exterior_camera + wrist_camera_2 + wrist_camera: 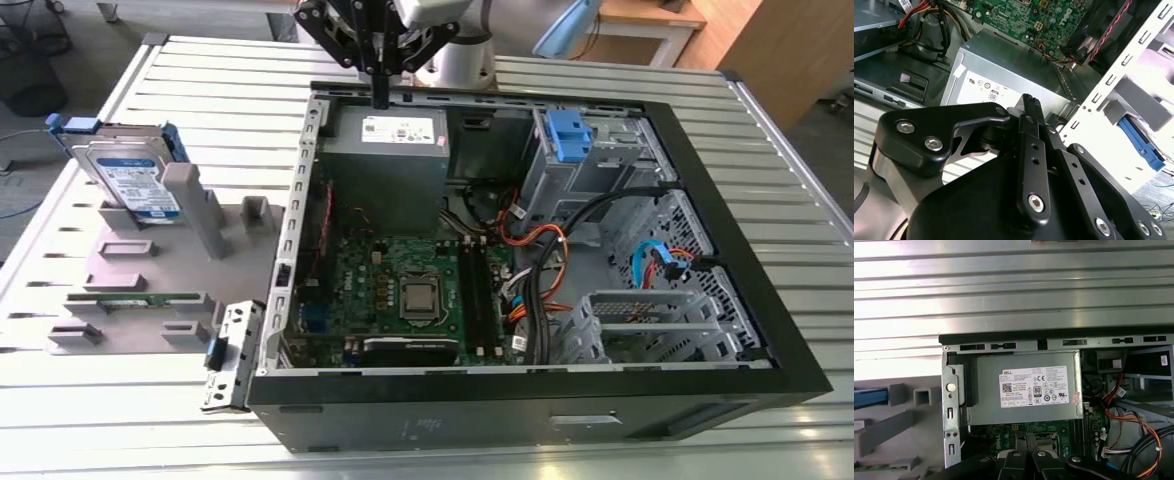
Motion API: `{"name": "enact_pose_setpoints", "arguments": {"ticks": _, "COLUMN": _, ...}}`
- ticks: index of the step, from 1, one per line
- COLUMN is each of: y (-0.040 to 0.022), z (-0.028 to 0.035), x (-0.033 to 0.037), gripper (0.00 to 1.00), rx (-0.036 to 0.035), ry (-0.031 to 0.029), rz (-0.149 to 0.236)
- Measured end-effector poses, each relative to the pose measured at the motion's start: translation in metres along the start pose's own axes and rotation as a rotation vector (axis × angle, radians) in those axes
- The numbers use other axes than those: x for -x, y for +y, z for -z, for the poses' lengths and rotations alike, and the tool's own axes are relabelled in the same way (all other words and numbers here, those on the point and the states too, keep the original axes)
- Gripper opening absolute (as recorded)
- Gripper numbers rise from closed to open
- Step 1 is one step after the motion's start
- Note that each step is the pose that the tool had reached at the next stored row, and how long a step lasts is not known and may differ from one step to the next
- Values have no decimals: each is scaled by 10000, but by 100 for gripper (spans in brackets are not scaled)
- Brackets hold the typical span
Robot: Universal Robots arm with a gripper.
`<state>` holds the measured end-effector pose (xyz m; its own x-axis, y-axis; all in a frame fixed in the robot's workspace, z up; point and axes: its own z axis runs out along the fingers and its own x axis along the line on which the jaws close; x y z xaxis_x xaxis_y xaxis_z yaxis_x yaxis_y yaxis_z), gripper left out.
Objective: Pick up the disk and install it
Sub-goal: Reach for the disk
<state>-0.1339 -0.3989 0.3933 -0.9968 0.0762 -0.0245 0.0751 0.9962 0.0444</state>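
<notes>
The disk (131, 180), a silver drive with a white-and-blue label and blue rails, stands upright in a grey holder (140, 265) at the exterior view's left, outside the computer case (534, 400). My gripper (380, 98) hangs over the far edge of the case, above the grey power supply (387, 150), well apart from the disk. Its black fingers are shut together with nothing between them, as both wrist views show: gripper (1029, 101), gripper (1026, 437). A blue strip (1141, 142) past the case wall looks like the disk's rail.
The open case holds a green motherboard (400, 285), bundled cables (534, 250) and a metal drive cage with a blue bracket (567, 135). A small metal bracket (227, 355) lies beside the case. All rests on a slatted metal table (801, 190).
</notes>
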Motion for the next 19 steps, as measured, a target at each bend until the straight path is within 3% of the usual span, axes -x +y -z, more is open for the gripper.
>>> {"name": "enact_pose_setpoints", "arguments": {"ticks": 19, "y": -6, "z": 2, "x": -76, "gripper": 11, "rx": 0, "ry": 0, "rz": 0}}
